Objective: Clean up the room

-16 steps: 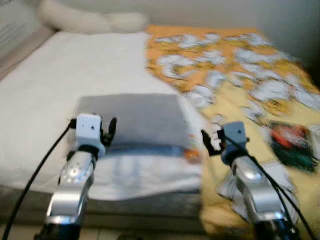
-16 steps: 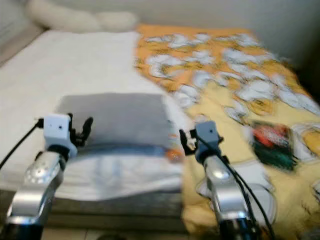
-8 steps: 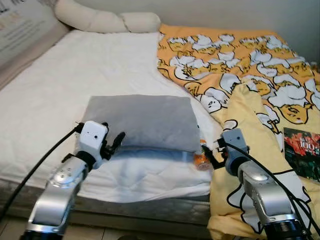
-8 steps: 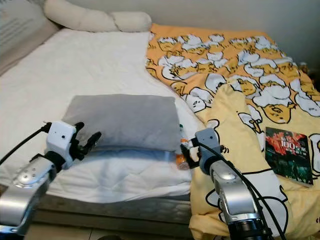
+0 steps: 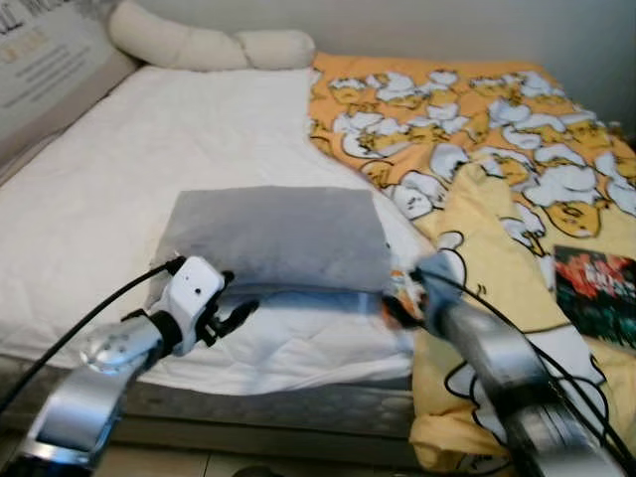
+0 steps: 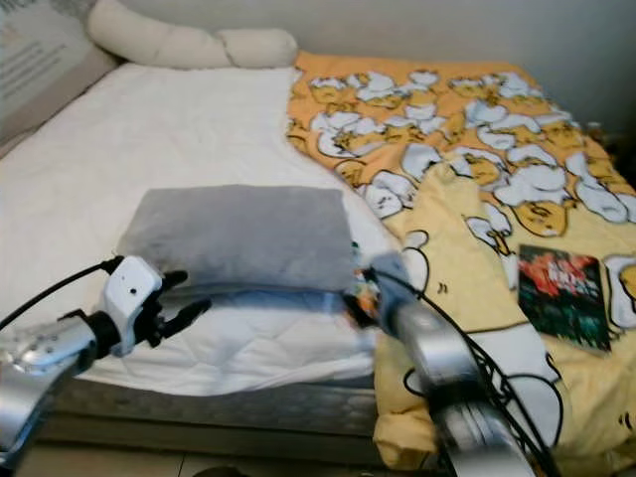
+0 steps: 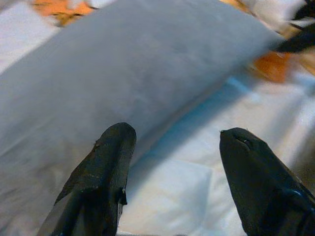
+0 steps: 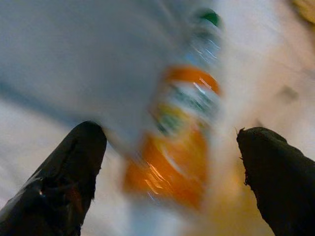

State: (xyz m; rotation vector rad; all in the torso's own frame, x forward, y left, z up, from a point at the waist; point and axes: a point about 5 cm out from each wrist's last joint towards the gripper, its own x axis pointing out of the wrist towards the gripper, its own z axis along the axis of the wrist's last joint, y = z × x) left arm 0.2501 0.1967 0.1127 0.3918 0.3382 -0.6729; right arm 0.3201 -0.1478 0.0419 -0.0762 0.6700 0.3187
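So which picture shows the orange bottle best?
The right wrist view: the orange bottle lies big between the open right gripper fingers, though blurry. In the eye views just a bit of orange peeks out beside the grey pillow. The left wrist view shows an orange blur.

Bed [image 5: 119, 169]: white quilted cover, evenly lit. Pale wall [image 5: 417, 25] behind its far end. Strip of light floor [image 5: 248, 462] at the near edge.

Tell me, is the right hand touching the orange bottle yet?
Apart. In the right wrist view the bottle lies between the right hand's open fingers, with bedding showing on both sides.
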